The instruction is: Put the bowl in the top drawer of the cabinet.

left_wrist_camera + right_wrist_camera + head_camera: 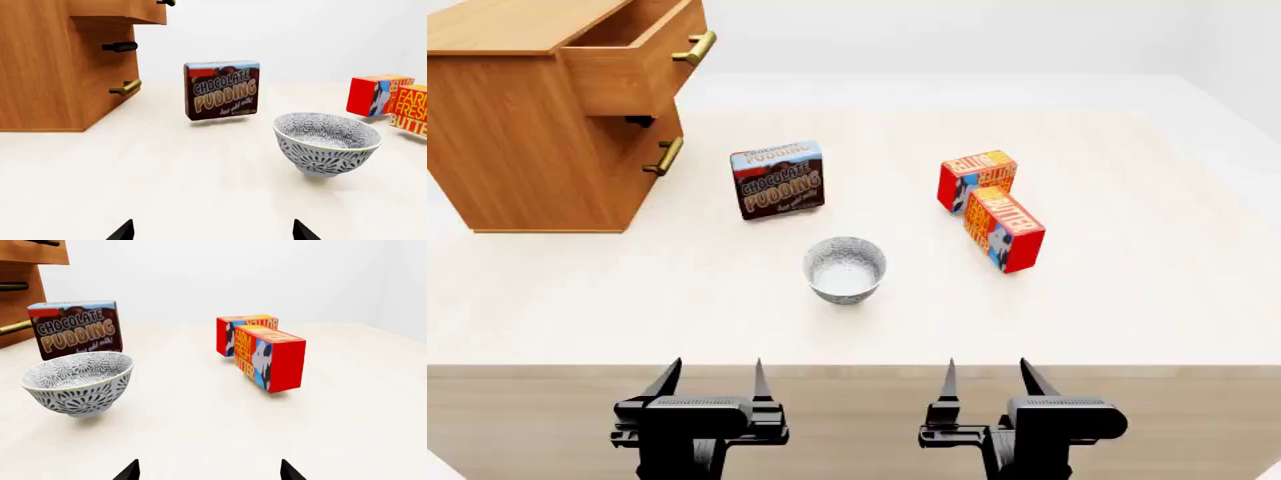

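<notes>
Head view shows the pale desk (1121, 310) carrying everything, with the cabinet (527, 150) standing at its far left corner. Its top drawer (641, 55) is pulled out and open, a brass bar handle (694, 47) on its front; the lower drawer (657, 172), with a smaller brass handle, is closed beneath it. Just right of the cabinet a chocolate pudding box (778, 180) stands upright, facing the robot. Farther right, two red butter boxes (994, 208) stand close together, one behind the other at an angle. The bowl (845, 269) sits upright on the desk in front of the pudding box and left of the butter boxes, apart from all of them and well apart from the cabinet. Near the desk's front edge, the left hand (711, 378) and right hand (986, 376) hover side by side, each released with its fingers spread and holding nothing; the bowl lies beyond them, roughly between the two.
</notes>
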Tool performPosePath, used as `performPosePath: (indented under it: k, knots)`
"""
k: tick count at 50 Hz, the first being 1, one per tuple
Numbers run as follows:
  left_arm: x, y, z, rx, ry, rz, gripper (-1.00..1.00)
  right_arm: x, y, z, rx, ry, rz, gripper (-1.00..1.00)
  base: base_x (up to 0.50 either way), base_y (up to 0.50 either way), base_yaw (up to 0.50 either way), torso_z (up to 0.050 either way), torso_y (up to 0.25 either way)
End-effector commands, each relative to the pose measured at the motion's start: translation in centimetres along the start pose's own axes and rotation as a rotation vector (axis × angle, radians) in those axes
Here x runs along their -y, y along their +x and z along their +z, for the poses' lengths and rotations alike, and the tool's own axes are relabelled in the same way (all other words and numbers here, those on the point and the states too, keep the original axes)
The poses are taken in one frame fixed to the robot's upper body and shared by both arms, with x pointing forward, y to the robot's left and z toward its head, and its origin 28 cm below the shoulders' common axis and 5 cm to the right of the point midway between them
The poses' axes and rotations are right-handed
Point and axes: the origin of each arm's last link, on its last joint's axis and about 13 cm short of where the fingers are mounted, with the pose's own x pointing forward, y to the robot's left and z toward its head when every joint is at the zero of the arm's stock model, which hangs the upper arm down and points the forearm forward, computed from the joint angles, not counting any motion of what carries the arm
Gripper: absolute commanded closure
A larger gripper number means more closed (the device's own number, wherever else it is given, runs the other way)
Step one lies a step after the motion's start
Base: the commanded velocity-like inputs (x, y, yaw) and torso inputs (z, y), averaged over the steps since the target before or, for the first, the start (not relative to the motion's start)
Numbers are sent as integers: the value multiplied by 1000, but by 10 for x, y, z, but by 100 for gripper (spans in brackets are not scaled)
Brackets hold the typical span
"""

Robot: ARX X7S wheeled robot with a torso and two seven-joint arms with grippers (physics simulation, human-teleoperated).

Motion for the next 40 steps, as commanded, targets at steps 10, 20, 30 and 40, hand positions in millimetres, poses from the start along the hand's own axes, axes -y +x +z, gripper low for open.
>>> performPosePath:
  k: [10,20,30,40]
  knots:
    - [-2,-9,0,-48,-68,-92,-100,-4,-10,-1,-114,3,11,-100,0,0,0,0,0]
    - [-4,-12,-1,-80,-83,-106,-100,-9,-16,3,-100,-52,67,-100,0,350,0,0,0]
    - [-7,-12,-6,-99,-111,-118,-100,-12,-17,1,-108,-64,91,-100,0,500,0,0,0]
    - [-5,-3,10,-49,-84,-182,-100,-9,-11,4,-143,-54,80,-100,11,405,0,27,0]
